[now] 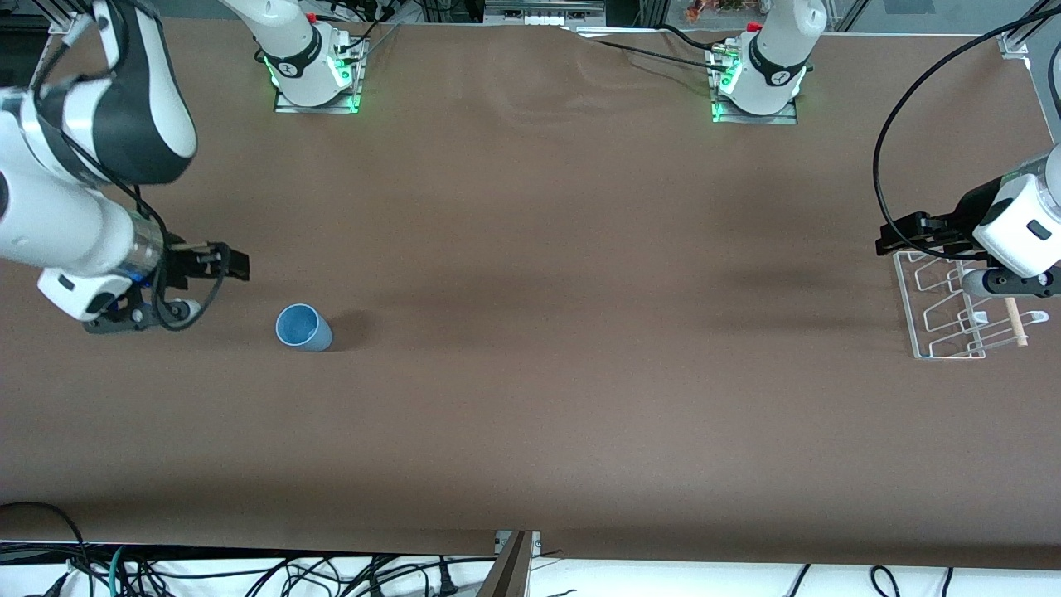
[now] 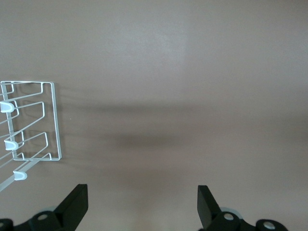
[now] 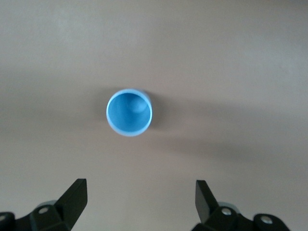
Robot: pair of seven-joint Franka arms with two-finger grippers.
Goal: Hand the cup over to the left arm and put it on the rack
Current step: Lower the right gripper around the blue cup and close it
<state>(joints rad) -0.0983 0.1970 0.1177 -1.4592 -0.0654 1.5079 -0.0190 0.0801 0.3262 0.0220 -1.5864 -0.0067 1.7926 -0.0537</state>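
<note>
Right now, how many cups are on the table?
1. The cup stands upright on the table toward the right arm's end, apart from the rack; the right tool hovers open beside it. None seems hidden.

The small light-blue plastic tumbler (image 1: 303, 327) stands upright on the brown table (image 1: 530, 398), toward the right arm's end. The small white wire dish rack (image 1: 953, 307) lies at the left arm's end, well apart from the tumbler. The right gripper (image 1: 236, 265), fingers spread, is near the tumbler; the left gripper (image 1: 891, 240), fingers spread, hangs over the rack's edge.
</note>
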